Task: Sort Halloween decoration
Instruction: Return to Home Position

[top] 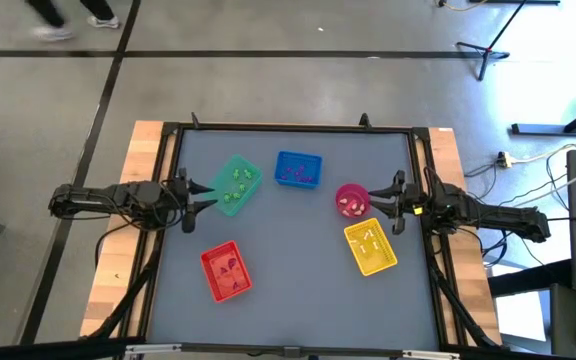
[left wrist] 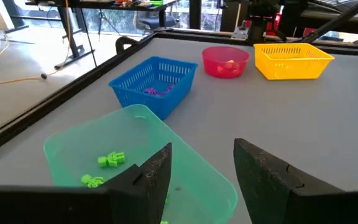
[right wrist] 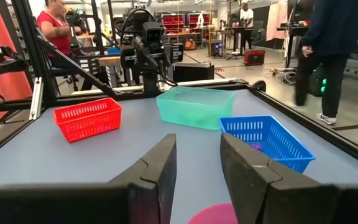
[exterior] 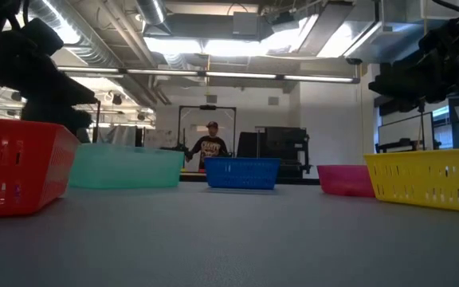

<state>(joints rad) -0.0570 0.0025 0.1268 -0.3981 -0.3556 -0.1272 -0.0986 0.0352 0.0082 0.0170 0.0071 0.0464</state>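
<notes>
The tiny plastic Halloween trinkets (left wrist: pixel 110 160) lay in the translucent green plastic tray (left wrist: pixel 146 112), the blue mesh tray (left wrist: pixel 135 93) and the round pink bowl (left wrist: pixel 213 65). The left gripper (left wrist: pixel 202 152) and right gripper (right wrist: pixel 197 142) hung parted and empty. The trinkets looked light, stiff and slippery, and would probably be best pinched across the body.

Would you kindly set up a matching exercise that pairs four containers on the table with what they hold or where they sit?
Things:
1. green tray
2. blue tray
3. yellow tray
4. bowl

Contents or place:
a. purple trinkets inside
b. just ahead of the right gripper
c. green trinkets inside
d. white trinkets inside

Pairs: 1-c, 2-a, 3-d, 4-b
</notes>
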